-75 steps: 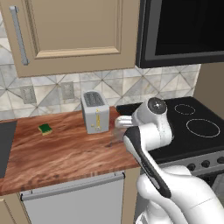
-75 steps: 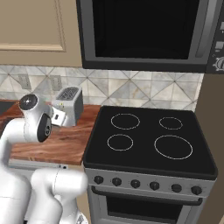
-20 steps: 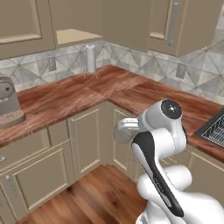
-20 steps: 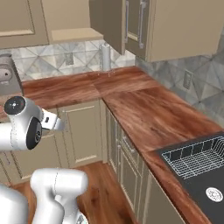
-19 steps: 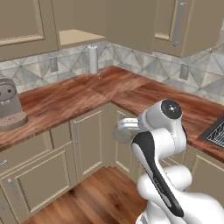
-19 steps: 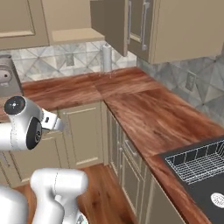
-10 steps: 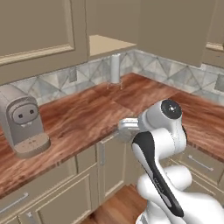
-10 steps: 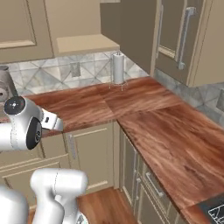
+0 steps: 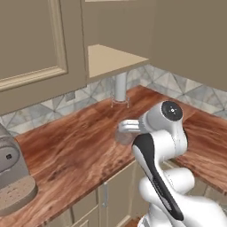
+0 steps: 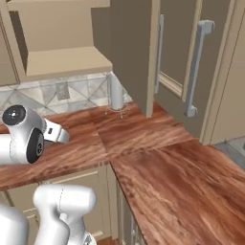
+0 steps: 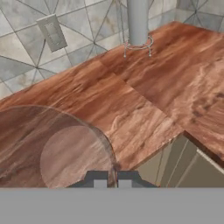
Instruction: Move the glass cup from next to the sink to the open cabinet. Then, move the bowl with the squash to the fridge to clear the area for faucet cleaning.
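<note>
My pincer (image 11: 112, 177), fingers nearly together, pinches the glass cup (image 11: 57, 148) by its rim; the open cabinet (image 9: 113, 57) shelf lies above and beyond the cup.

The arm (image 9: 162, 146) was built of smooth, glossy white rounded shells. A dark grey band ran lengthwise along the forearm link. The wrist joint (image 9: 171, 110) ended in a circular dark grey cap with a small pale mark at its centre and a lighter ring around it; the right base view showed the same cap. The hand section (image 10: 55, 132) was a short pale grey block. No cables or screws were discernible.
</note>
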Controlling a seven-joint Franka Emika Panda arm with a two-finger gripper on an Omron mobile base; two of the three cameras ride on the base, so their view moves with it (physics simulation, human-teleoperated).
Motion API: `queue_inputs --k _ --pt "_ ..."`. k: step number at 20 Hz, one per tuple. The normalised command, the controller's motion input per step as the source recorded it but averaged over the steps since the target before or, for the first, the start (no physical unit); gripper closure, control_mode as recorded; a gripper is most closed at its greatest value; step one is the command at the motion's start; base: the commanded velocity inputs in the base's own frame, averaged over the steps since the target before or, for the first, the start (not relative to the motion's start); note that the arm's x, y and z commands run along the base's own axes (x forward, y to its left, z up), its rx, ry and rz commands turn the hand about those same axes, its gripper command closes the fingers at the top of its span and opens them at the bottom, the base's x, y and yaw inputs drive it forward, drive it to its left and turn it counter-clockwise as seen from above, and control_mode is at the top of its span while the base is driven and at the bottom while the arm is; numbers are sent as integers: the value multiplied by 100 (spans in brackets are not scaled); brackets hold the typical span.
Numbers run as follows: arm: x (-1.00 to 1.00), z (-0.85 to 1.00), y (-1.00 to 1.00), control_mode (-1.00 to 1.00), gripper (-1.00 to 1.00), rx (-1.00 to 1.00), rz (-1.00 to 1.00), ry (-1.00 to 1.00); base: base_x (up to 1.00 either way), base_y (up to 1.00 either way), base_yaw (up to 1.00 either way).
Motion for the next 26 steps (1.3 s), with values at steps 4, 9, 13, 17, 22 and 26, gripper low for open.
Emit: queue_inputs --k 4,9,13,17,22,26 --pt "0 0 0 100 100 0 0 0 100 -46 6" --pt "0 0 0 100 100 0 0 0 100 8 0" --pt "0 0 0 100 100 0 0 0 100 21 0" --pt "100 63 -17 -100 100 22 0 51 0 0 0" --pt "74 95 -10 -100 100 29 0 57 0 0 0" --pt "21 91 1 -100 100 12 -1 41 0 0 0"
